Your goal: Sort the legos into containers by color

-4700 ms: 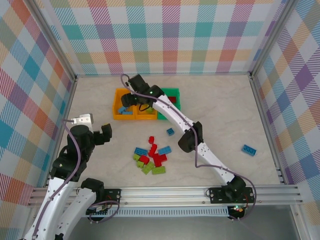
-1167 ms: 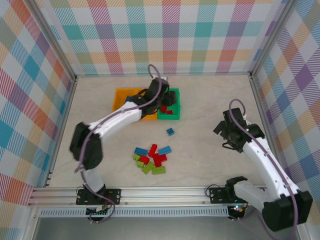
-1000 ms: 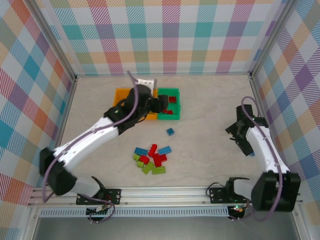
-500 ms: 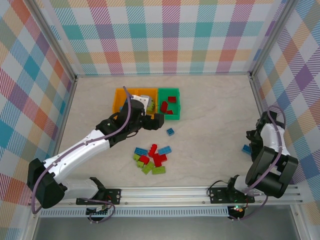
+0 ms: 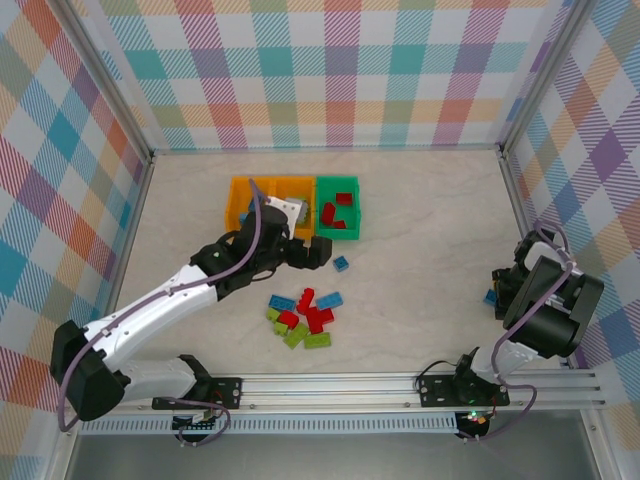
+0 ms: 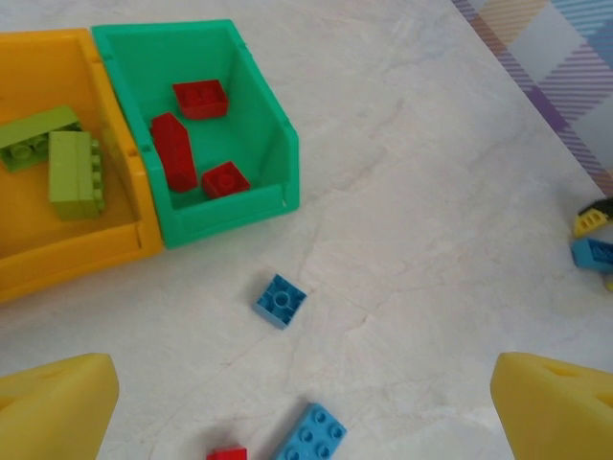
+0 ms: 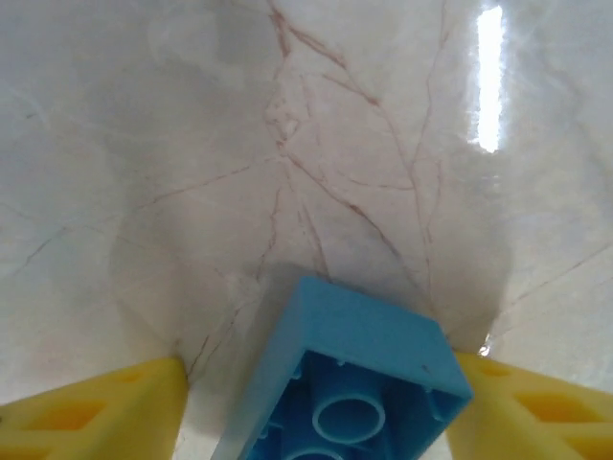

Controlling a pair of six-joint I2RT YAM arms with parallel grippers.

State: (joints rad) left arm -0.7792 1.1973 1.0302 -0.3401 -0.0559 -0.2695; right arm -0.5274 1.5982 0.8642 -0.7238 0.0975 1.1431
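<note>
Three containers stand side by side: two orange bins (image 5: 255, 205) (image 5: 293, 197) and a green bin (image 5: 338, 208) holding three red legos (image 6: 174, 151). Lime legos (image 6: 75, 171) lie in the nearer orange bin (image 6: 57, 249). My left gripper (image 6: 306, 412) hangs open over the table just in front of the bins. A small blue lego (image 6: 281, 300) lies ahead of it, and a larger blue one (image 6: 311, 436) lies lower between its fingers. My right gripper (image 7: 316, 412) is down on the table around an upturned blue lego (image 7: 359, 374). Its right finger touches the lego and the left finger stands apart.
A pile of red, blue and lime legos (image 5: 300, 315) lies at the table's near middle. The right arm (image 5: 545, 300) is folded close to the right wall rail (image 5: 530, 230). Bare table stretches between the pile and the right arm.
My left gripper moved over the green bin and drew back towards the lone small blue lego. The right arm swung to the far-right blue lego, came down, and its jaws narrowed around it.
</note>
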